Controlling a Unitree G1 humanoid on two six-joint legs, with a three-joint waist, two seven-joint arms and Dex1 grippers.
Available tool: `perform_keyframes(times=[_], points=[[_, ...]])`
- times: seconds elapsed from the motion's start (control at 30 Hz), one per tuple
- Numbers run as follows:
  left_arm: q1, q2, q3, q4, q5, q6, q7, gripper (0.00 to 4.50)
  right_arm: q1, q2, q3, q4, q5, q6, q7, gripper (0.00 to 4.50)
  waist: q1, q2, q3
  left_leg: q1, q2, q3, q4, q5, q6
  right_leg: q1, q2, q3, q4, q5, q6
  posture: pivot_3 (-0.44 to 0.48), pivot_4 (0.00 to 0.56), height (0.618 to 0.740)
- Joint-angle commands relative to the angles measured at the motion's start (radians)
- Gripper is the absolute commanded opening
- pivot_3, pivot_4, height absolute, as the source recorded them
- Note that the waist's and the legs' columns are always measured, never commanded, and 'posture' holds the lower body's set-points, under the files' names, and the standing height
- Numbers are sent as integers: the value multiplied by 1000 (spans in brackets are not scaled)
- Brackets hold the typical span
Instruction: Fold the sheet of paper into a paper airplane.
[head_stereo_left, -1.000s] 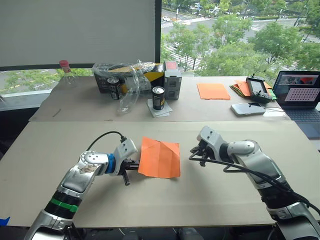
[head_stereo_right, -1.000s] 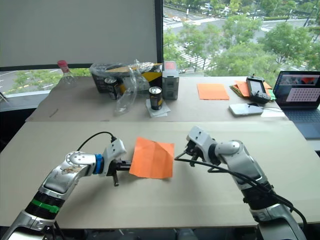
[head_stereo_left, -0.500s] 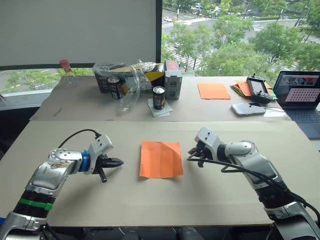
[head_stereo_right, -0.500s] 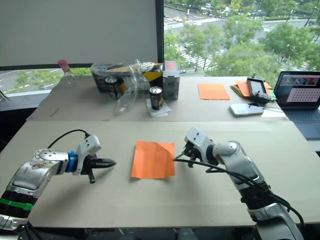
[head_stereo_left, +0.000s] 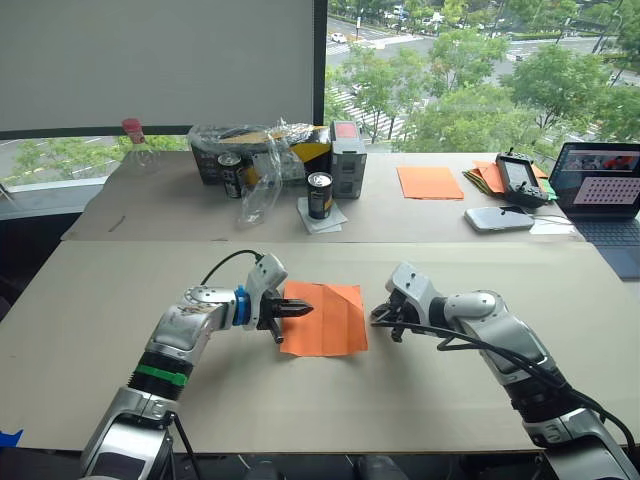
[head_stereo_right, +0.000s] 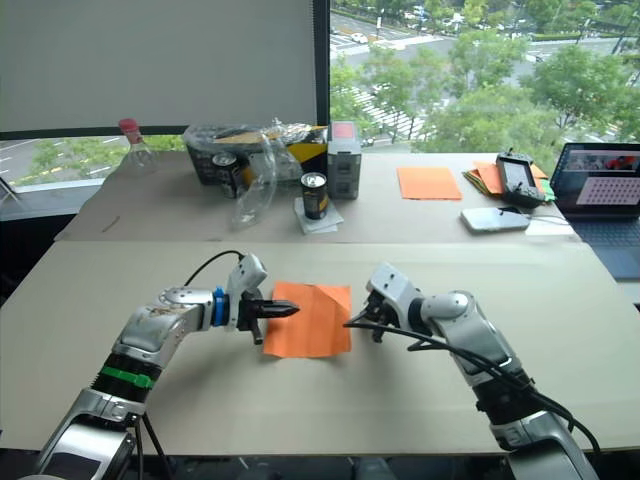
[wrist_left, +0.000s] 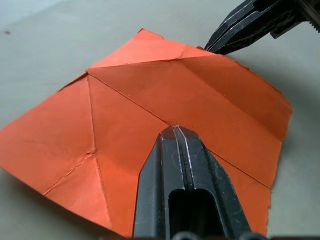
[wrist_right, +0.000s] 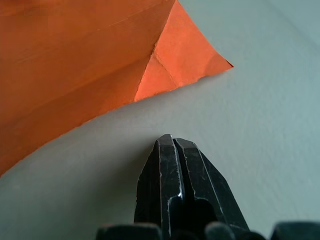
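The sheet of paper (head_stereo_left: 328, 320) lies flat on the near table, bright orange, roughly square and crossed by crease lines. My left gripper (head_stereo_left: 302, 309) is shut, and its tip is over the sheet's left part, over a long crease. My right gripper (head_stereo_left: 376, 320) is also shut and holds nothing. It sits low on the table just off the sheet's right edge, with its tip a short way from a slightly raised corner (wrist_right: 200, 57).
The far table carries two cans (head_stereo_left: 317, 195), a crumpled plastic bag (head_stereo_left: 255, 165), a box (head_stereo_left: 345, 158) and a bottle (head_stereo_left: 132, 145). Farther right on it are a smooth orange sheet (head_stereo_left: 427, 181), a pile of papers (head_stereo_left: 482, 177), a controller (head_stereo_left: 518, 178), a phone (head_stereo_left: 498, 218) and a laptop (head_stereo_left: 600, 180).
A second ago my left gripper held the sheet's left edge. It then drew away left as the sheet settled flat, and has now come back over the sheet. My right gripper barely moved.
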Motion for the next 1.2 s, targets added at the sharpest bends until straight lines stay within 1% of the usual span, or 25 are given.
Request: perform_keyframes(times=[0.03, 0.17, 0.43, 0.63, 0.8, 0.97, 1.2], points=[[5, 17, -27, 8, 48, -49, 4, 0, 7, 8, -27, -31, 27, -18, -1, 19, 1, 0, 0, 0, 0, 0, 0, 0, 0, 0, 0, 0, 0, 0, 0, 0, 150, 730], [17, 20, -35, 16, 72, -69, 5, 0, 1, 33, -20, -47, 47, -21, 10, 19, 5, 0, 0, 0, 0, 0, 0, 0, 0, 1, 0, 0, 0, 0, 0, 0, 150, 730], [42, 19, -24, -6, 69, -67, 11, 0, -50, 69, 0, -61, 49, -22, 24, 19, 4, 0, 0, 1, 0, 0, 0, 0, 0, 1, 0, 0, 0, 0, 0, 0, 150, 730], [64, 5, -27, -29, 68, -54, 24, 0, -104, 96, 50, -76, 39, -23, 37, 19, 5, 0, 0, 1, 0, 0, 0, 0, 0, 1, 0, 0, 0, 0, 0, 0, 150, 730], [48, -8, -32, -14, 82, -64, 39, 0, -129, 137, 81, -76, 44, -21, 35, 19, 6, 0, 0, 1, 0, 0, 0, 0, 0, 1, 0, 0, 0, 0, 0, 0, 150, 730], [36, -17, -34, -8, 91, -68, 44, 0, -151, 191, 115, -18, 28, -45, 19, 19, 7, 0, 0, 1, 0, 0, 0, 0, 0, 1, -1, 0, 0, 0, 0, 0, 150, 730], [71, -3, -27, -40, 86, -54, 43, 0, -182, 240, 143, 122, -5, -112, 7, 19, 6, 0, 0, 1, 0, 0, 0, 0, 0, 1, 0, 0, 1, 0, 0, 0, 150, 730]])
